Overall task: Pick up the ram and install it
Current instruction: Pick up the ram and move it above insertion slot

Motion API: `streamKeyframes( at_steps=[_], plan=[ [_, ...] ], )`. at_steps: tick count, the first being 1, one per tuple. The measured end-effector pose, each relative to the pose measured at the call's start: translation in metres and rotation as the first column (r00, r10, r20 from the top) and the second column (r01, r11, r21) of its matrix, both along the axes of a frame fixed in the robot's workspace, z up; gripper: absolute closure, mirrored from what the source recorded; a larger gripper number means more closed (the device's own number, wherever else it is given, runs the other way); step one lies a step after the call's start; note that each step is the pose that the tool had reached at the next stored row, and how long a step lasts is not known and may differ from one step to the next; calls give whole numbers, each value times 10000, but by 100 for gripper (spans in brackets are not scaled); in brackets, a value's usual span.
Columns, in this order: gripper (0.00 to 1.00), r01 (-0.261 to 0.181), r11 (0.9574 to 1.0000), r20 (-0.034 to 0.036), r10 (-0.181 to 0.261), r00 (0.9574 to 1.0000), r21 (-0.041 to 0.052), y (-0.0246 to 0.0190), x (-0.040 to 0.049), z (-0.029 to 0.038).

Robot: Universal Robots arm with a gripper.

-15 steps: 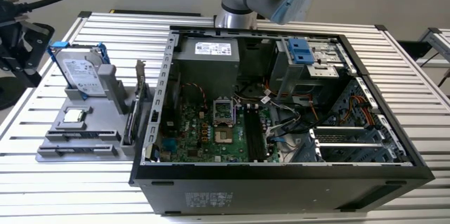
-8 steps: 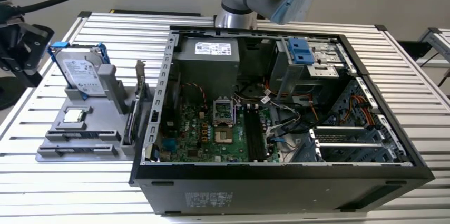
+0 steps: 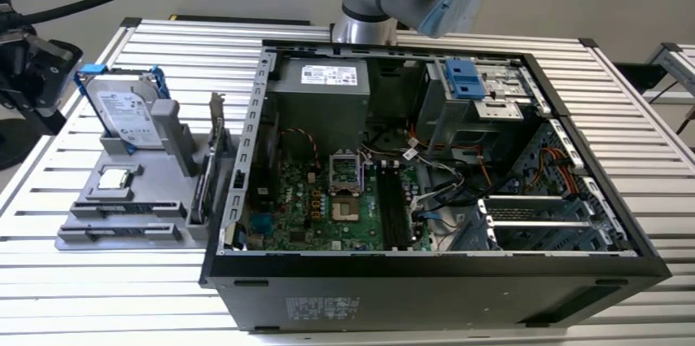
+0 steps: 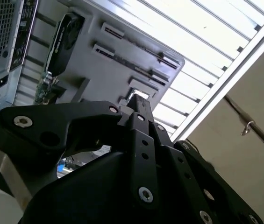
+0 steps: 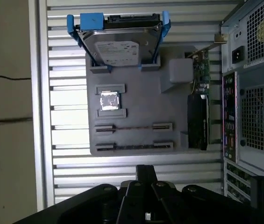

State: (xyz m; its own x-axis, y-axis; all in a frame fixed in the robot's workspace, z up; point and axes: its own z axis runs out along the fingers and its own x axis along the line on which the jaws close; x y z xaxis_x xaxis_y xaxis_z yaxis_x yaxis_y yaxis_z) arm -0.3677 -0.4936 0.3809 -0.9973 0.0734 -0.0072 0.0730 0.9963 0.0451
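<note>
End effector (image 5: 146, 170) hangs over slatted counter (image 5: 66, 186), pressed together, nothing pinched. Ram (image 5: 134, 146) looks to stand edge-up, a thin dark strip in the edge slot of gray fixture (image 5: 141, 102), near the end effector but apart. Same fixture holds hard drive (image 5: 117, 44) & CPU chip (image 5: 109, 101). Open PC case (image 3: 434, 281) just beside.

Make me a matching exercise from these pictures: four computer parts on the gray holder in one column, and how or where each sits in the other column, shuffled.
Things:
1. hard drive
2. CPU chip
3. expansion card
4. ram

States:
A. upright along the side of the holder nearest the computer case
B. lying flat, silver and square
C. long thin stick standing on edge
D. held in a blue bracket

Pairs: 1-D, 2-B, 3-A, 4-C.
</note>
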Motion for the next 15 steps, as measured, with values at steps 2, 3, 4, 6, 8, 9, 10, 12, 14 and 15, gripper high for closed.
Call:
streamKeyframes(
  at_steps=[2, 3, 4, 6, 8, 9, 10, 12, 14, 15],
  plan=[
    [100, 293, 9996, -1, -293, 9996, 0, 0, 0, 0],
    [100, 416, 9991, 0, -416, 9991, 0, 0, 0, 0],
    [100, 515, 9987, 0, -515, 9987, 0, 0, 0, 0],
    [100, 690, 9976, -1, -690, 9976, 0, 0, 0, 0],
    [100, 840, 9965, -1, -840, 9965, -1, 0, 0, 0],
    [100, 907, 9959, 0, -907, 9959, 0, 0, 0, 0],
    [100, 974, 9952, 0, -974, 9952, 0, 0, 0, 0],
    [100, 1096, 9940, 0, -1096, 9940, 0, 0, 0, 0],
    [100, 1220, 9925, 0, -1220, 9925, 0, 0, 0, 0],
    [100, 1281, 9918, -1, -1281, 9918, 0, 0, 0, 0]
  ],
)
